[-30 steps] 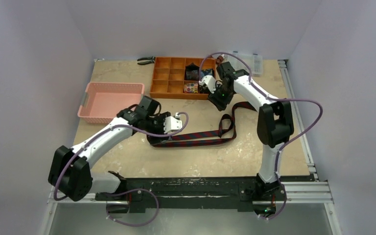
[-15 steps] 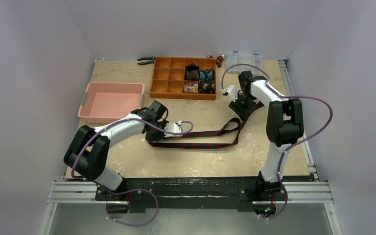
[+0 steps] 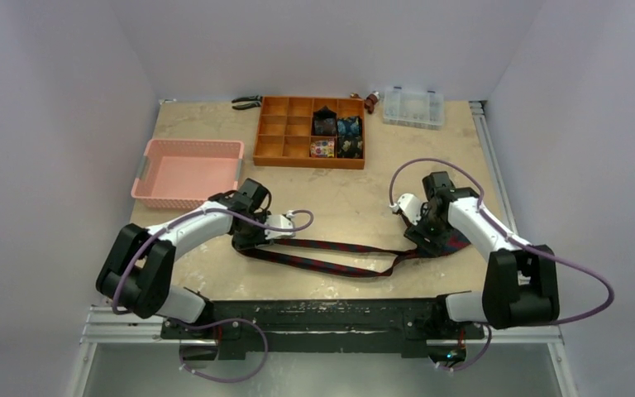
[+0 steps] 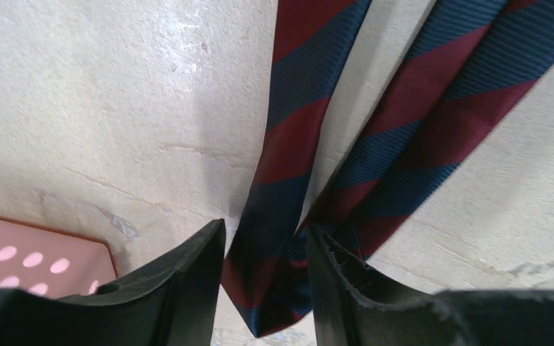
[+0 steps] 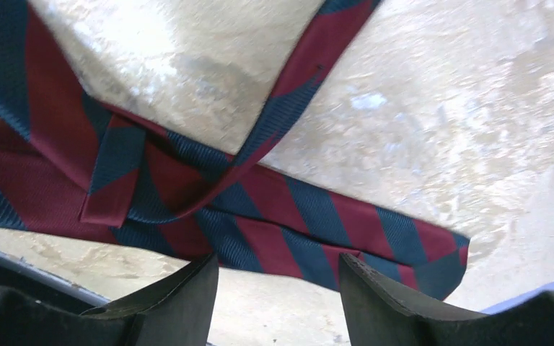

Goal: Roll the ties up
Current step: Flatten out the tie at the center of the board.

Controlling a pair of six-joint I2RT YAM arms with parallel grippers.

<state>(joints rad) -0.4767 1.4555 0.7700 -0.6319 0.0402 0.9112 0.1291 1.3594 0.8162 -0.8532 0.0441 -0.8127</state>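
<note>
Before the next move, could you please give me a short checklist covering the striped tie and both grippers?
1. The striped tie lies straight: not ok, its strands cross near the right end.
2. The left gripper straddles the tie's strands: ok.
3. The left gripper's hold is firm: not ok, its fingers are apart.
4. The right gripper is open and holds nothing: ok.
5. A tie end lies just ahead of the right gripper: ok.
6. The rolled ties sit in the orange organizer, clear of the work: ok.
</note>
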